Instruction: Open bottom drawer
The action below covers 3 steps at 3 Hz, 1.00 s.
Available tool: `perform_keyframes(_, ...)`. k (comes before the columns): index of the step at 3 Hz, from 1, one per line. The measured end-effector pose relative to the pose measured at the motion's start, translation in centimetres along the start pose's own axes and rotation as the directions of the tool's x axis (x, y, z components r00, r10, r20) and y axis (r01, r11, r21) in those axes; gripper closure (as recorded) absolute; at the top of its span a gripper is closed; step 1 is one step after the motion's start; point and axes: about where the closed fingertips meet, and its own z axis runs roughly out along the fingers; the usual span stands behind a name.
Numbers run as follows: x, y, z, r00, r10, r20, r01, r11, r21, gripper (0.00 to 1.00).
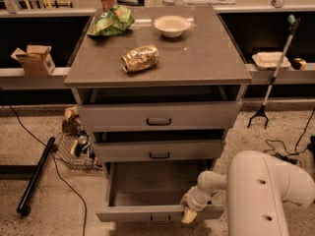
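Camera view | bottom drawer [133,213] stands open | claw [189,211] at its front edge
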Motion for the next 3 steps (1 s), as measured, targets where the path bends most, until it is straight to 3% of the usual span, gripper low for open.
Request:
perform_keyframes(1, 0.8, 0.6, -1.9, 1.000, 0.004, 0.026, -0.004, 1.0000, 0.009, 0.00)
perform_keyframes(2, 2.3, 2.3, -7.2, 0.997, -0.005, 0.081, 0.001, 0.9987, 0.051, 0.00)
perform_keyframes(3, 3.4, 4.4, -13.0, 0.996, -0.004, 0.085, -0.005, 0.9949, 0.101, 0.00)
